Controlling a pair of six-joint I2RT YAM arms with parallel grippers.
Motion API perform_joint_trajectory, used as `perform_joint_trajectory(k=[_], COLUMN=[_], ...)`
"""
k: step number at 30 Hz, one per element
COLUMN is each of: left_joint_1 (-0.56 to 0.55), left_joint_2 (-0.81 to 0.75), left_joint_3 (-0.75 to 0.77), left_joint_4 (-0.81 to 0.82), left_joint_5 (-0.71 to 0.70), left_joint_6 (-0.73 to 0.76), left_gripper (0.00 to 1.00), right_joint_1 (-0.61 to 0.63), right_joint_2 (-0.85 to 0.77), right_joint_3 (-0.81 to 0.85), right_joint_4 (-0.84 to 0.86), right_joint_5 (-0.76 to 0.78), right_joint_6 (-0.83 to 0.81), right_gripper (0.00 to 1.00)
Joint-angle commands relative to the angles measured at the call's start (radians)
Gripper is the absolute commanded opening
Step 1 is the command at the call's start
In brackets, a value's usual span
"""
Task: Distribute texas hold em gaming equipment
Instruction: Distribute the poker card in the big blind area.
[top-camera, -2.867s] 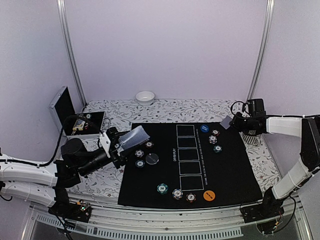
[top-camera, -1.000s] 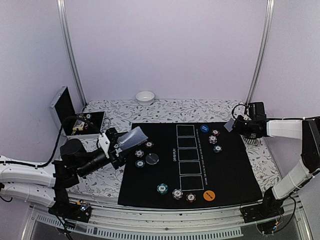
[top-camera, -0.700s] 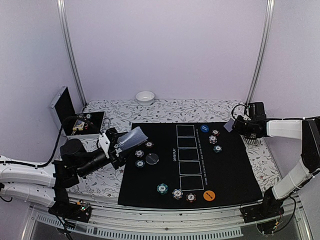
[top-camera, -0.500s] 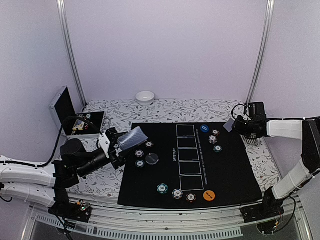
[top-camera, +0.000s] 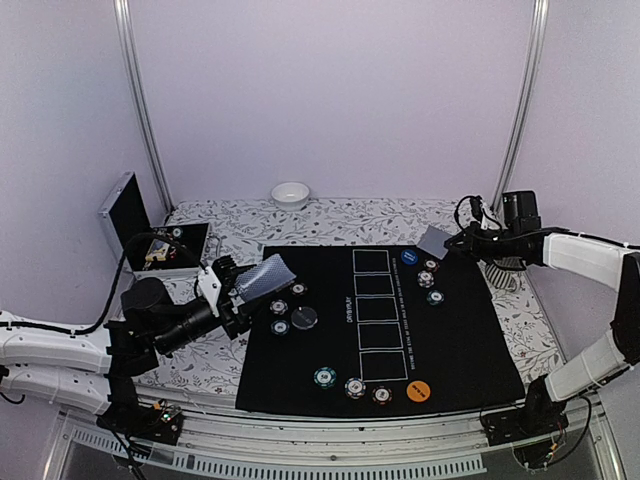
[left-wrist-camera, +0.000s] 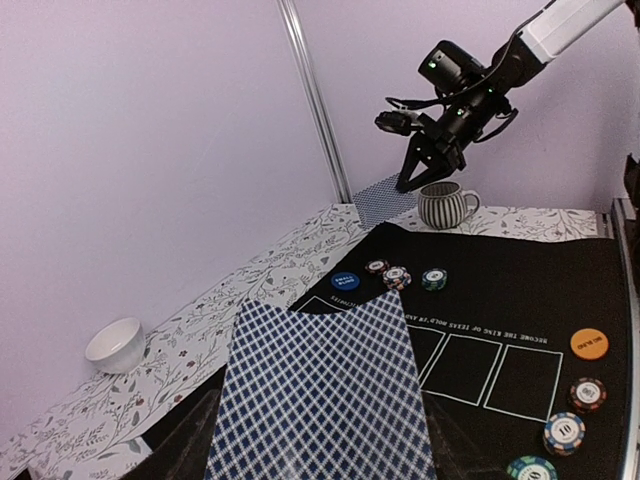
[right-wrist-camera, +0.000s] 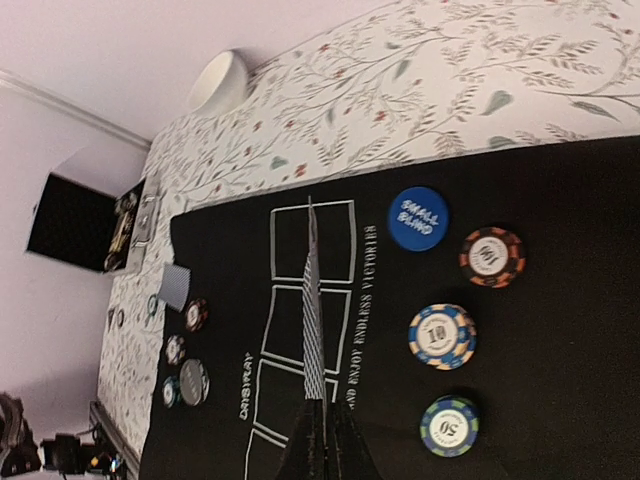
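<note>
Right claw (top-camera: 450, 241) is closed on one card (top-camera: 433, 243), pinched at its edge above the mat's (top-camera: 460, 340) far right corner. Left claw (top-camera: 243, 292) grips the deck (top-camera: 266, 274) over the mat's left edge. Cards are judged light, thin, flexible and slippery, so an edge pinch is advised.

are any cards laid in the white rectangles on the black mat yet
No, all five white-outlined rectangles on the black mat are bare; the right end effector holds one grey-blue-backed playing card clear of them.
</note>
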Motion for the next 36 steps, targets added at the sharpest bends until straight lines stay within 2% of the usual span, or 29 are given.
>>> perform_joint_trajectory(k=[1, 6, 14, 36], left_joint_1=[-0.01, -0.01, -0.009, -0.01], left_joint_2=[-0.002, 0.007, -0.001, 0.011], left_joint_3=[0.022, 0.029, 0.032, 0.035], left_joint_4=[0.017, 0.021, 0.008, 0.003], left_joint_5=[-0.017, -0.009, -0.007, -0.011], left_joint_6=[0.011, 0.007, -0.002, -0.001], left_gripper=[0.56, 0.56, 0.56, 0.56], right_joint_1=[0.038, 0.045, 0.107, 0.111], right_joint_2=[-0.084, -0.142, -0.122, -0.093], right_joint_3=[0.043, 0.046, 0.111, 0.146], right_joint_4=[-0.164, -0.231, -0.383, -0.413], right_joint_5=[-0.187, -0.219, -0.212, -0.169], right_joint_6=[-0.144, -0.171, -0.228, -0.236], right_gripper=[0.02, 0.02, 0.02, 0.02])
